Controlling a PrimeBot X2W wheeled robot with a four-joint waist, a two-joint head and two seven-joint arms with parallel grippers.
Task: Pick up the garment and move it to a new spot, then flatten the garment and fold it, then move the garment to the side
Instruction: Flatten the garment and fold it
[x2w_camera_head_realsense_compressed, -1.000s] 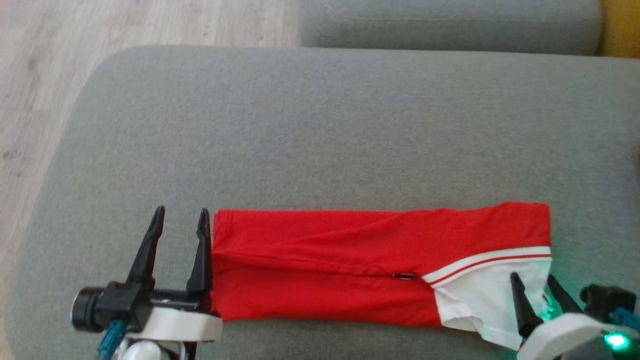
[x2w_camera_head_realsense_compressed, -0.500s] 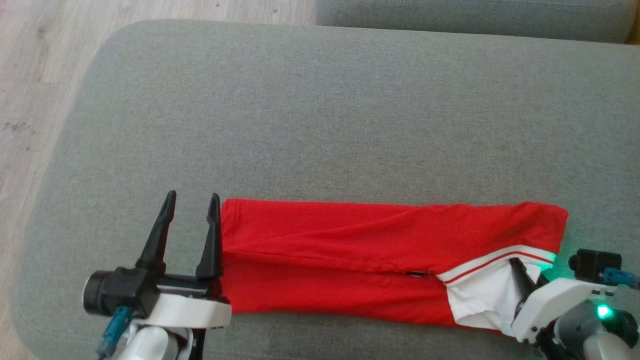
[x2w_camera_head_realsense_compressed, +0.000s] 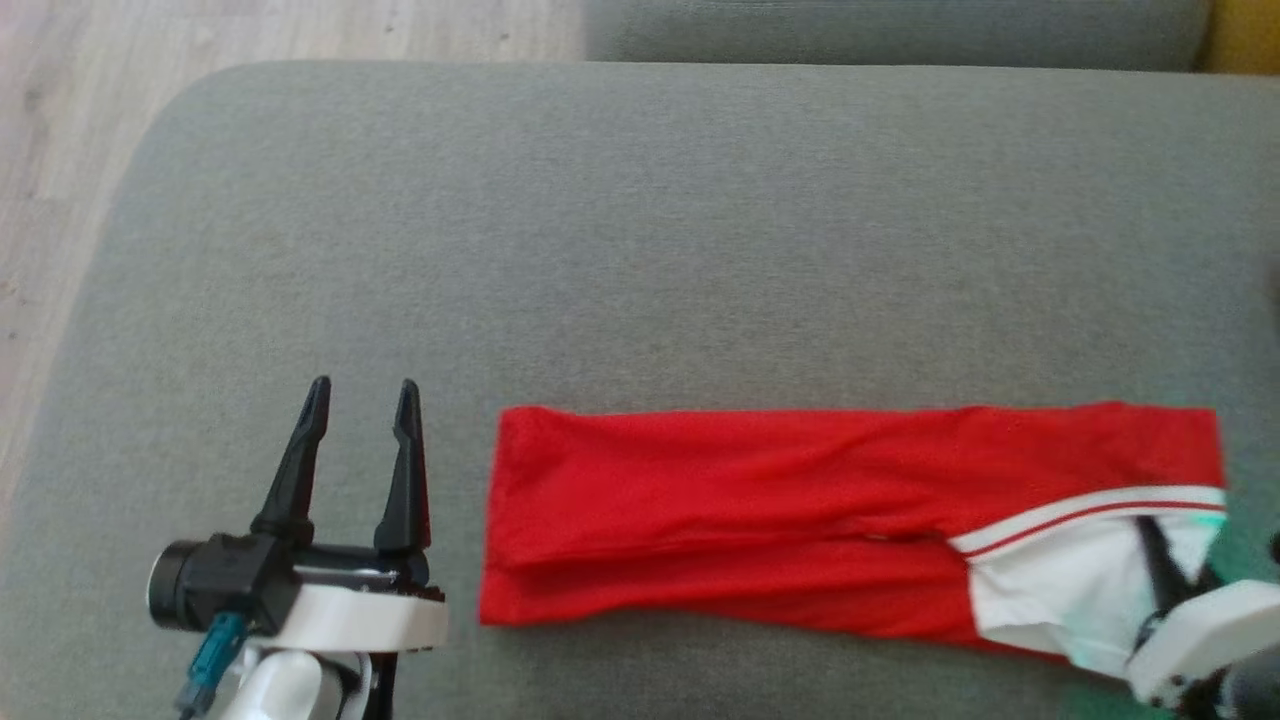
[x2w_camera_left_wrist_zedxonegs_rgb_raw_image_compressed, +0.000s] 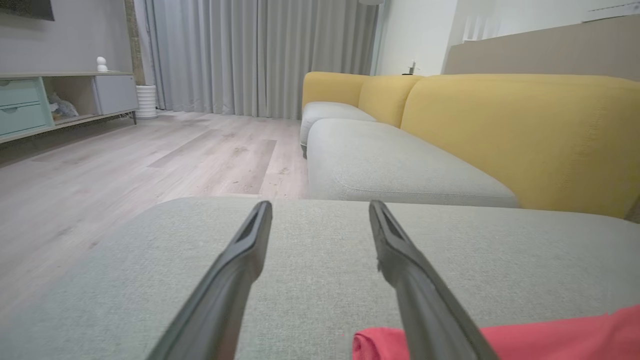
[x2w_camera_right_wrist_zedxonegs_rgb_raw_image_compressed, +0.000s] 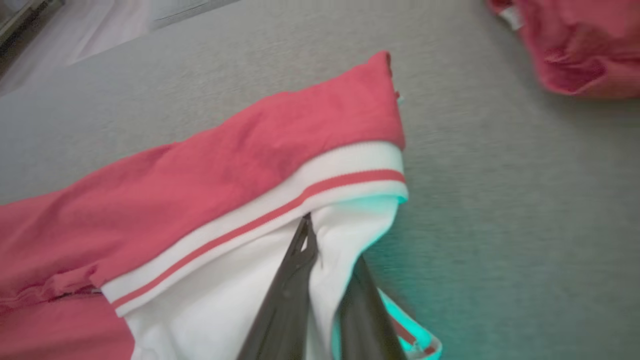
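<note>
A red garment (x2w_camera_head_realsense_compressed: 760, 500) with a white, red-striped end lies folded into a long strip near the front of the grey cushion (x2w_camera_head_realsense_compressed: 640, 250). My right gripper (x2w_camera_head_realsense_compressed: 1150, 535) is shut on the white end at the strip's right; in the right wrist view the two fingers of the right gripper (x2w_camera_right_wrist_zedxonegs_rgb_raw_image_compressed: 322, 237) pinch a fold of white cloth of the garment (x2w_camera_right_wrist_zedxonegs_rgb_raw_image_compressed: 200, 190). My left gripper (x2w_camera_head_realsense_compressed: 363, 388) stands open left of the strip, a small gap away from it. In the left wrist view the left gripper (x2w_camera_left_wrist_zedxonegs_rgb_raw_image_compressed: 320, 205) has nothing between its fingers, and the garment's (x2w_camera_left_wrist_zedxonegs_rgb_raw_image_compressed: 500, 340) red end shows at lower right.
Another red cloth heap (x2w_camera_right_wrist_zedxonegs_rgb_raw_image_compressed: 575, 60) lies on the cushion beyond the garment's right end. A second grey cushion (x2w_camera_head_realsense_compressed: 900, 30) sits behind, with a yellow sofa back (x2w_camera_left_wrist_zedxonegs_rgb_raw_image_compressed: 525, 130) on the right. Wood floor (x2w_camera_head_realsense_compressed: 60, 120) drops off at the cushion's left edge.
My right gripper has shut on the garment's white end and drawn the strip to the right. A gap has opened between the red end and my left gripper, which stays open.
</note>
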